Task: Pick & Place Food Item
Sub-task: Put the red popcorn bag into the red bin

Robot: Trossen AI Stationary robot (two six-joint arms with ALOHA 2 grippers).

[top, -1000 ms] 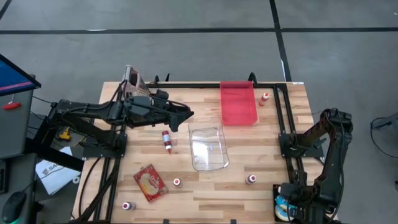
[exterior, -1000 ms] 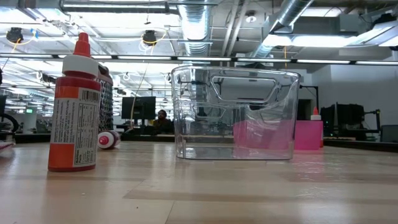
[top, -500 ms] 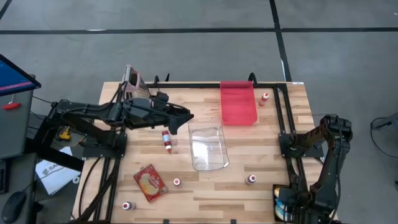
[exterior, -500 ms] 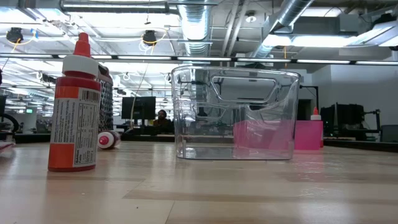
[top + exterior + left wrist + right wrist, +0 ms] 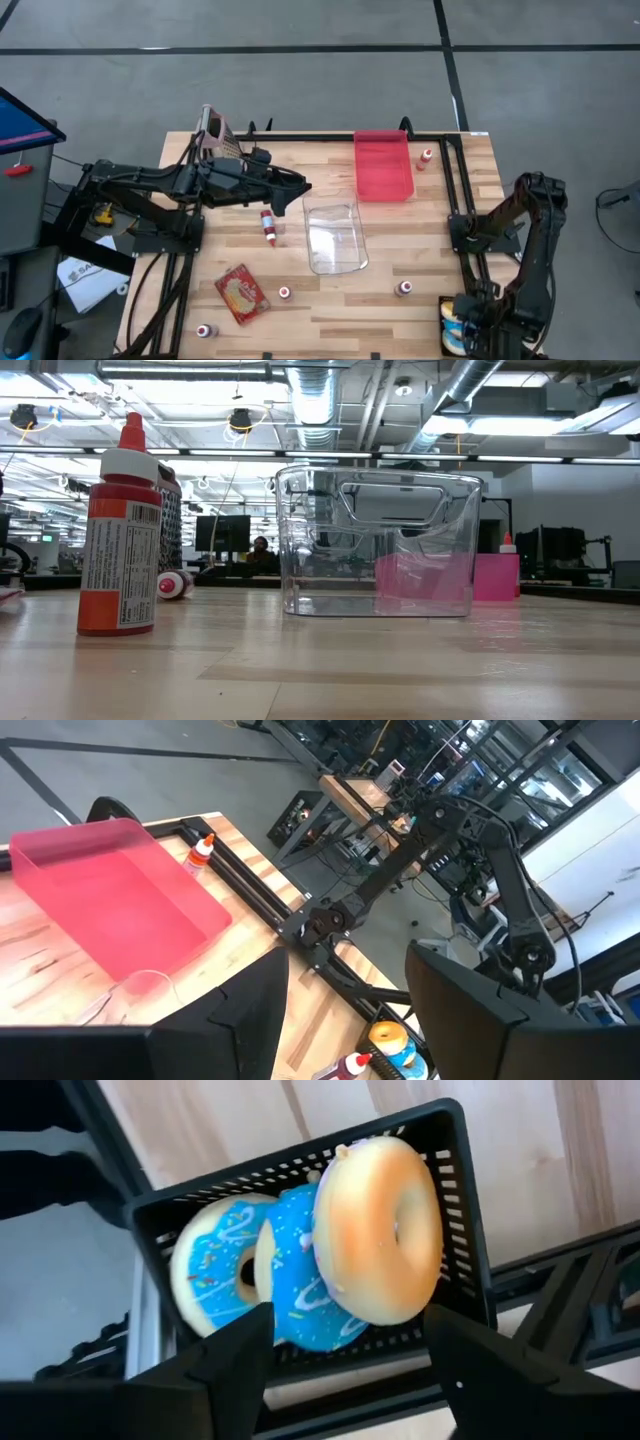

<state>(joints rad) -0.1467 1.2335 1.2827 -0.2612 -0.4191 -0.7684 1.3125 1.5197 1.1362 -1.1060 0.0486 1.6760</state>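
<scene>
A black basket (image 5: 465, 1210) at the table's near right corner holds several doughnuts standing on edge. Two show blue icing (image 5: 300, 1270) and the closest one (image 5: 380, 1230) shows its plain tan side. My right gripper (image 5: 347, 1312) hangs over them, pointing down, open, one finger on either side of the tan doughnut's rim and touching nothing. In the high view the right arm (image 5: 530, 240) covers that corner. My left gripper (image 5: 300, 185) is open, held high over the table's middle left. A clear tub (image 5: 335, 237) stands on the table's middle.
A pink tray (image 5: 383, 165) lies at the far edge. A red packet (image 5: 242, 293) lies near left, a red sauce bottle (image 5: 268, 225) lies beside the tub, and small bottles (image 5: 404, 288) stand scattered. In the low view a red bottle (image 5: 120, 540) stands close.
My right arm has dipped a little over the basket and come back up. The left arm and everything on the table have stayed put.
</scene>
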